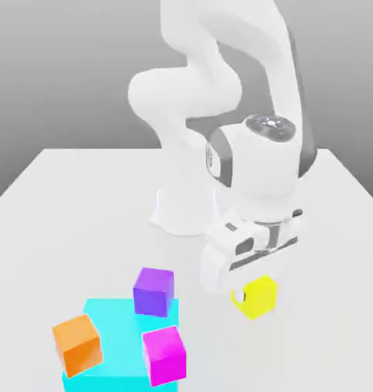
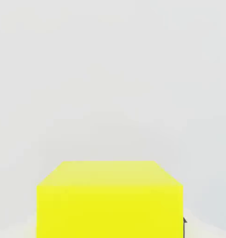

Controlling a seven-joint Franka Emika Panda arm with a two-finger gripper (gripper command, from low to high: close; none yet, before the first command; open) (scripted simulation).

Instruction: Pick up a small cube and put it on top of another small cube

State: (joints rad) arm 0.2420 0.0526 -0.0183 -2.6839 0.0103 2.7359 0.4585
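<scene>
- My pincer (image 1: 247,295) is clamped on the yellow cube (image 1: 256,297), at the counter (image 1: 67,199).
- The yellow cube sits at 3 o'clock from the purple cube (image 1: 153,290), well apart.

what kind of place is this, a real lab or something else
Most likely a simulated tabletop test scene, not a real lab: a bare white table against a featureless grey backdrop, and flat, plainly coloured blocks such as the small yellow cube and the purple cube resting on a cyan slab.
</scene>
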